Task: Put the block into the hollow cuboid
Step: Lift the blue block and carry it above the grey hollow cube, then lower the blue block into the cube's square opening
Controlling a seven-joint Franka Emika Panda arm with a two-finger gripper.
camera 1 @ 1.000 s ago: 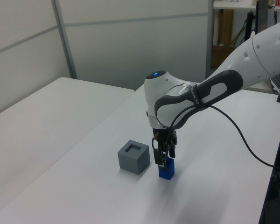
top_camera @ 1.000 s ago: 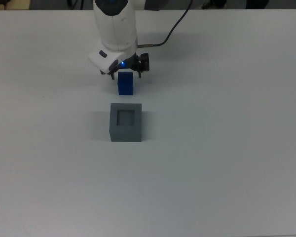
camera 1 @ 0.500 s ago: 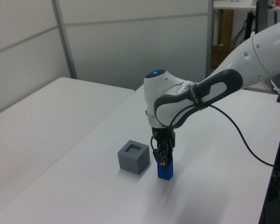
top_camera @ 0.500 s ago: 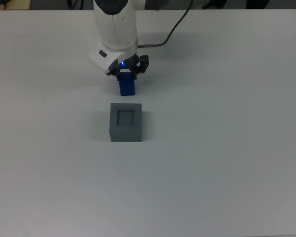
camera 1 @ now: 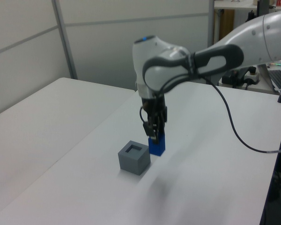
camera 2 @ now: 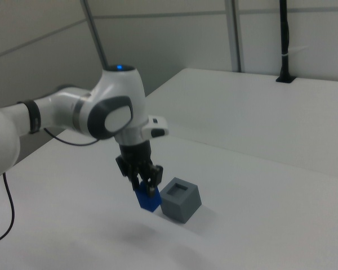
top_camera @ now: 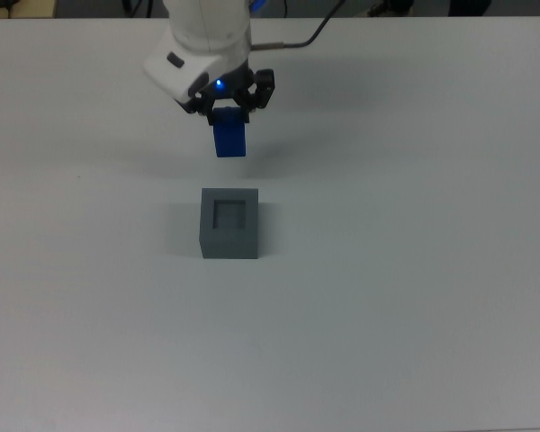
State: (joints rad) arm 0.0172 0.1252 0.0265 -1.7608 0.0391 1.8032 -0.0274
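The bright-blue block (top_camera: 229, 139) hangs in the air, clear of the white table, with my gripper (top_camera: 228, 114) shut on its upper end. In the left view the block (camera 1: 157, 145) is level with the top of the grey hollow cuboid (camera 1: 134, 157) and just to its right, and my gripper (camera 1: 154, 135) holds it from above. The hollow cuboid (top_camera: 229, 222) stands on the table below the block in the top view, its square recess facing up and showing nothing inside. In the right view the block (camera 2: 147, 200) hangs left of the cuboid (camera 2: 181, 199).
A black cable (camera 1: 234, 129) trails from the arm over the table at the left view's right. The white table (top_camera: 405, 297) stretches around the cuboid. A second white table (camera 2: 259, 107) stands behind in the right view.
My gripper has closed on the blue block and lifted it off the table. The arm has risen. The grey cuboid has not moved.
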